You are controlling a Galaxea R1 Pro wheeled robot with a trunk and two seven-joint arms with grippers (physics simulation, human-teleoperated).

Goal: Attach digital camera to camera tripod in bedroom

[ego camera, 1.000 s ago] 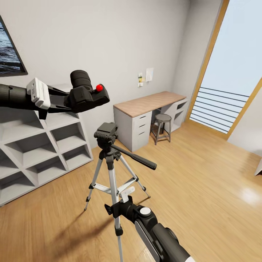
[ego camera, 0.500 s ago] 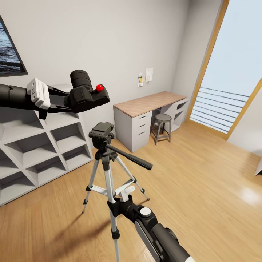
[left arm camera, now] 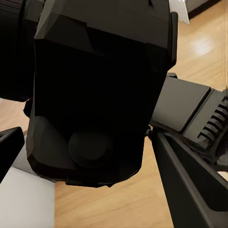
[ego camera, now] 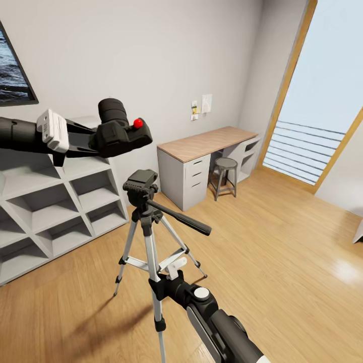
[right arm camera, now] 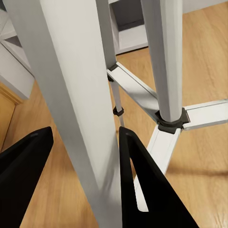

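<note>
Since a second ago the camera tripod (ego camera: 149, 237) has shifted slightly toward the white cube shelves (ego camera: 55, 201), and over the last half second it has held its place. The right gripper (ego camera: 160, 288) has its jaws clamped on one silver leg (in the right wrist view the leg (right arm camera: 76, 109) sits between the two black fingers (right arm camera: 142, 180)). The left gripper (ego camera: 88, 140) holds its jaws closed on the digital camera (ego camera: 121, 132), raised above and a little to the left of the tripod head (ego camera: 141, 182), apart from it, red button (ego camera: 137, 122) up. The tripod stands on the wood floor (ego camera: 262, 252) of the bedroom, with the tabletop (ego camera: 206, 142) and stool (ego camera: 225, 176) beyond.
</note>
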